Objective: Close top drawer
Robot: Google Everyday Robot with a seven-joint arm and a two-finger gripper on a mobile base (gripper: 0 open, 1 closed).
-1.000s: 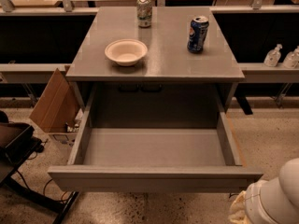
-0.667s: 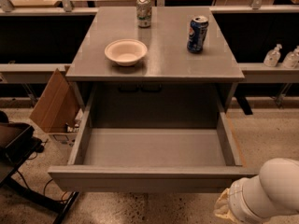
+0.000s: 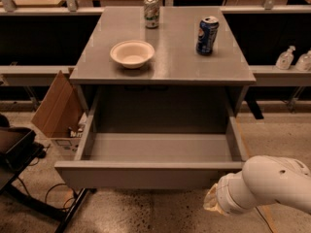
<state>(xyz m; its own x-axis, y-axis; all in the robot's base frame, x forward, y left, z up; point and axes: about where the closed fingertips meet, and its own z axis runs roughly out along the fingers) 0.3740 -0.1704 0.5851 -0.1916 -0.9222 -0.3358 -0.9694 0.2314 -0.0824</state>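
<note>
The top drawer [image 3: 146,176] is a wide grey metal drawer with a plain flat front. It stands pulled far out of the cabinet [image 3: 170,69], and its inside is bare. My white arm [image 3: 272,186] comes in from the lower right. My gripper [image 3: 211,204] is at the arm's pale end, low and just in front of the drawer front's right end, slightly below its bottom edge. I cannot tell whether it touches the front.
On the cabinet top stand a white bowl [image 3: 132,53], a green-and-white can [image 3: 151,11] and a blue can [image 3: 207,35]. An open cardboard box [image 3: 56,108] and a black stand [image 3: 14,152] with cables are at the left. White bottles [image 3: 285,58] sit on the right shelf.
My arm has moved left and further into view, bringing the gripper end close to the drawer front's right end. The drawer has moved a little way in.
</note>
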